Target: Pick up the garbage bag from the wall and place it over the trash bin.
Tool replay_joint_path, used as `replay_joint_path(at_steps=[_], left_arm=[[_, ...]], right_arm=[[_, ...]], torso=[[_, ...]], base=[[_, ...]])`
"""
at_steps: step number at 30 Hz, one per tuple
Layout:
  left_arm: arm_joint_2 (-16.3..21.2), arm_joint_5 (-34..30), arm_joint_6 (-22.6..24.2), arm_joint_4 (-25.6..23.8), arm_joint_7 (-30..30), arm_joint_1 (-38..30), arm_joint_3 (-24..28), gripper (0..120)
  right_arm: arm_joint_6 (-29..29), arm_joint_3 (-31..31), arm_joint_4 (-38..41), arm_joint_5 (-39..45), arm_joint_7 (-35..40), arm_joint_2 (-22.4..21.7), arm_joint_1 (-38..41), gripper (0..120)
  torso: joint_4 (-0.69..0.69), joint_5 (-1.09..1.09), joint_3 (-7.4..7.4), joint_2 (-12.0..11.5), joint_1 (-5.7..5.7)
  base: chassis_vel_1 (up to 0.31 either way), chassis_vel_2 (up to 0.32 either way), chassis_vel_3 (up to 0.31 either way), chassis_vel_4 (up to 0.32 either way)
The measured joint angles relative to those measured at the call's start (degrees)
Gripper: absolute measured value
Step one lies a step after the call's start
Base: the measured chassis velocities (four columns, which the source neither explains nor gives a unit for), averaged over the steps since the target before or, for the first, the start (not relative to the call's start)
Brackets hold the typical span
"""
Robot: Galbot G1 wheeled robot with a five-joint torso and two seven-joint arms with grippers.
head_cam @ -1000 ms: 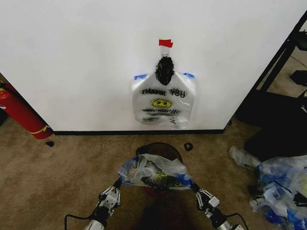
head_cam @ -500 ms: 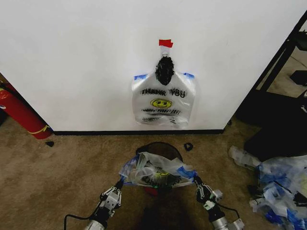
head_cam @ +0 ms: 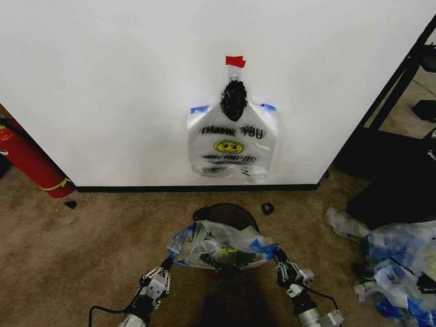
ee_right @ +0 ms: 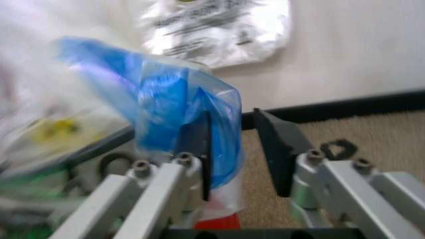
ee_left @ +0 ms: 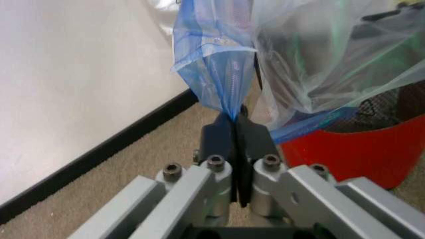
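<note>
The garbage bag (head_cam: 219, 246), clear with blue patches, is spread across the top of the black trash bin (head_cam: 228, 208), a short way out from the white wall (head_cam: 102, 82). My left gripper (head_cam: 167, 261) is shut on the bag's blue left edge (ee_left: 219, 59), beside the bin's red base (ee_left: 352, 149). At the bag's right edge, my right gripper (head_cam: 278, 256) is open. In the right wrist view the blue plastic (ee_right: 159, 99) drapes over one finger while the other finger (ee_right: 275, 144) stands apart from it.
A white "THANK YOU" bag (head_cam: 231, 146) hangs on the wall under red tape. A red fire extinguisher (head_cam: 27, 160) leans at the left. A heap of plastic bags (head_cam: 398, 266) and a black rack (head_cam: 402, 88) sit at the right. A small black piece (head_cam: 267, 208) lies on the carpet.
The bag's right edge looks about the same as before. My right arm has shifted slightly inward and forward; the left arm has barely moved.
</note>
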Motion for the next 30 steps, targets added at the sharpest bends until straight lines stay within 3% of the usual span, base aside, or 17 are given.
replay_joint_path(at_steps=[6,11,20,24,26,30], left_arm=[[2.97,0.26,0.13,-4.01,0.85,3.35,-1.45,30],[4.44,1.49,0.36,-6.21,1.4,5.63,-2.11,45],[5.16,5.38,-0.54,-11.42,1.32,8.63,-2.81,81],[5.35,5.49,-2.59,-14.16,2.51,8.96,-3.07,91],[6.0,4.23,-4.24,-15.81,3.98,8.45,-3.64,98],[6.84,2.43,-5.15,-16.39,5.07,6.96,-4.95,100]], right_arm=[[4.77,5.88,2.38,-12.64,-4.98,-1.91,-3.36,52],[8.04,12.18,4.83,-17.1,-11.63,-2.79,-5.14,69],[10.32,21.35,9.94,-14.3,-25.37,-3.79,-6.05,98],[10.38,21.36,12.38,-9.49,-24.99,-3.92,-5.03,100],[10.05,20.37,14.64,-7.5,-20.71,-3.81,-3.9,100],[7.86,18.78,17.67,-6.47,-12.75,-3.35,-2.63,100]], torso=[[0.0,0.02,0.0,0.0,0.0],[0.0,0.0,0.0,0.0,0.0],[0.0,0.0,0.0,0.0,0.0],[0.0,0.0,0.0,0.0,0.0],[0.01,0.01,0.0,0.0,0.0],[0.0,0.01,0.0,0.0,0.0]], base=[[0.0,0.0,0.0,0.0],[0.0,0.0,0.0,0.0],[0.0,0.0,0.0,0.0],[0.0,0.0,0.0,0.0],[0.0,0.0,0.0,0.0],[0.0,0.0,0.0,0.0]])
